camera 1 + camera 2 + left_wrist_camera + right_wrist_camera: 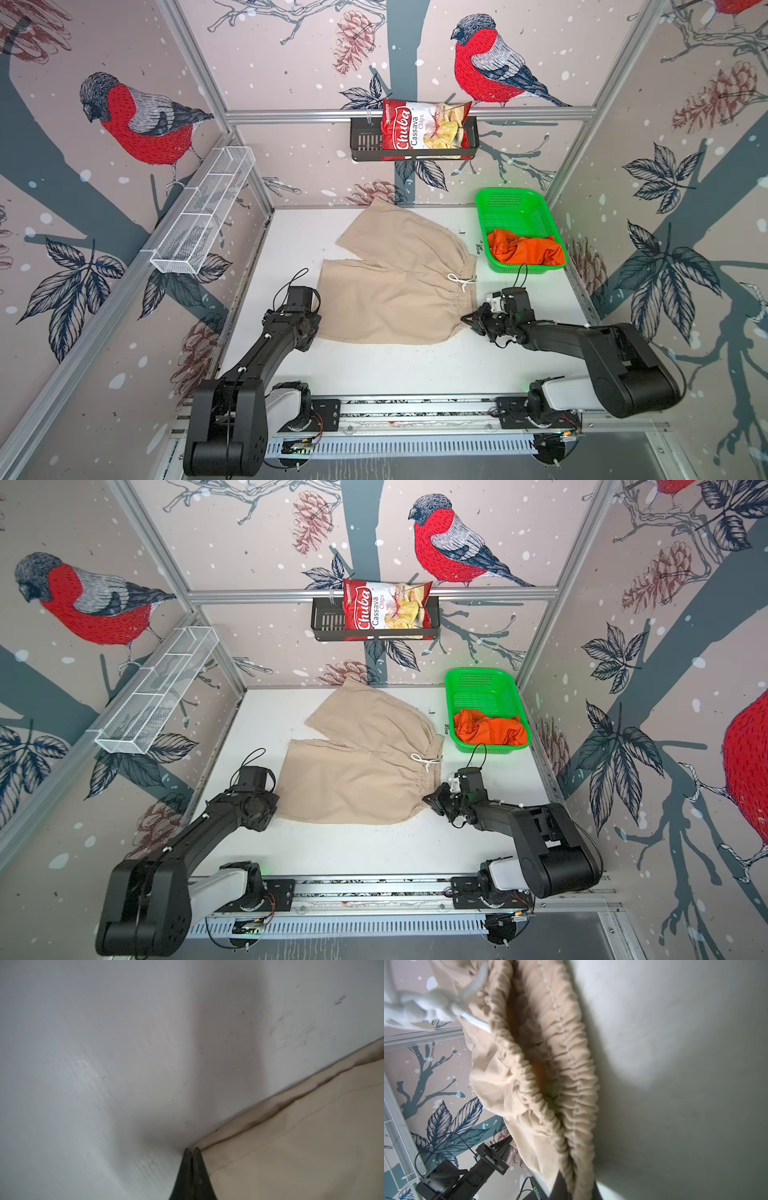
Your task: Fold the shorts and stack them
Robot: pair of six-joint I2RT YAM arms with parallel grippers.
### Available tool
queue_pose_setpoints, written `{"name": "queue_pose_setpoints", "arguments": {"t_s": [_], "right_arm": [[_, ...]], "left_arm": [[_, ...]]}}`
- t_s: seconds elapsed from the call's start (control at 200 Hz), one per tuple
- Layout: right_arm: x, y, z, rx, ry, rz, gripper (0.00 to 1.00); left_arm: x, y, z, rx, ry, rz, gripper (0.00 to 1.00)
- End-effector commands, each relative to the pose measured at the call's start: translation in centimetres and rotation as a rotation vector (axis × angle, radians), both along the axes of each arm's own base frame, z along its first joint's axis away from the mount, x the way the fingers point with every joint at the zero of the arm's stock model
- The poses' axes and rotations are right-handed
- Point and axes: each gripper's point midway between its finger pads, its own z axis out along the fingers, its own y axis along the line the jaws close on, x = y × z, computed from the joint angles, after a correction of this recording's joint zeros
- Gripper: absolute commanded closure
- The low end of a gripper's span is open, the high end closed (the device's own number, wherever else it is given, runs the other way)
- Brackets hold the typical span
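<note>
The beige shorts [399, 291] [357, 779] lie flat on the white table, legs to the left, gathered waist and white drawstring [459, 280] to the right. My left gripper [192, 1150] is shut at the near leg's hem corner [291, 1147]. The cloth lies against one finger, and none shows between the fingers. My right gripper [465, 320] [577, 1188] is shut on the near end of the waistband [571, 1084], lifting it slightly. The orange shorts [525, 251] [490, 731] lie crumpled in the green basket [509, 192] at the back right.
A white wire shelf [203, 216] hangs on the left wall. A black rack [363, 141] on the back wall holds a red chips bag [419, 129]. The arms' base rail [415, 405] runs along the front edge.
</note>
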Motion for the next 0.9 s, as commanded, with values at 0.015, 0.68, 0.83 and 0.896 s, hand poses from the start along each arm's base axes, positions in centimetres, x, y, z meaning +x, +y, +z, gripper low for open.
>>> {"name": "queue_pose_setpoints", "arguments": {"t_s": [0.015, 0.68, 0.83, 0.896], "right_arm": [[-0.2, 0.7, -0.3, -0.014, 0.018, 0.011, 1.0], [-2.1, 2.6, 0.6, -0.017, 0.03, 0.053, 1.0], [-2.9, 2.5, 0.8, -0.025, 0.037, 0.052, 1.0], [-3.2, 2.5, 0.9, -0.024, 0.038, 0.046, 1.0]], "left_arm": [[-1.6, 0.7, 0.3, 0.025, 0.037, 0.031, 1.0], [-2.1, 1.9, 5.2, 0.091, -0.08, 0.056, 1.0], [-1.7, 1.8, 6.2, 0.102, -0.105, 0.017, 1.0], [-1.6, 1.7, 6.6, 0.098, -0.121, 0.012, 1.0]]}}
